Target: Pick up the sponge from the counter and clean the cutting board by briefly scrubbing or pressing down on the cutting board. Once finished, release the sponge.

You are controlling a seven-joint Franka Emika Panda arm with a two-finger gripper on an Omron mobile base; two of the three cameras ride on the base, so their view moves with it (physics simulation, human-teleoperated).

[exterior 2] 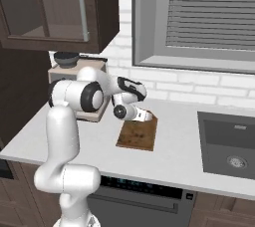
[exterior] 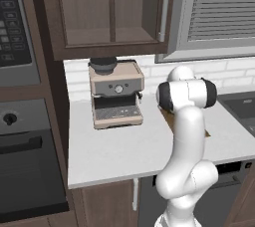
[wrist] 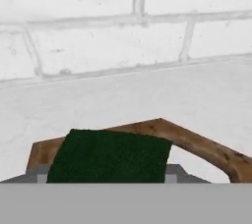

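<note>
Coffee machine (exterior: 115,93) left of cutting board (exterior 2: 138,134); seemingly bare counter (exterior 2: 179,151) right.

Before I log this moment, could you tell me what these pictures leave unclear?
- Left base view: the arm hides nearly all of the cutting board.
- Hand view: the fingertips show at the bottom, one on each side of the sponge, so the grip on the sponge is clear.
- Right base view: the sponge in the hand can't be made out.

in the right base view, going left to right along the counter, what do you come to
Coffee machine → robot's gripper at the board's far end → cutting board → sink.
</note>
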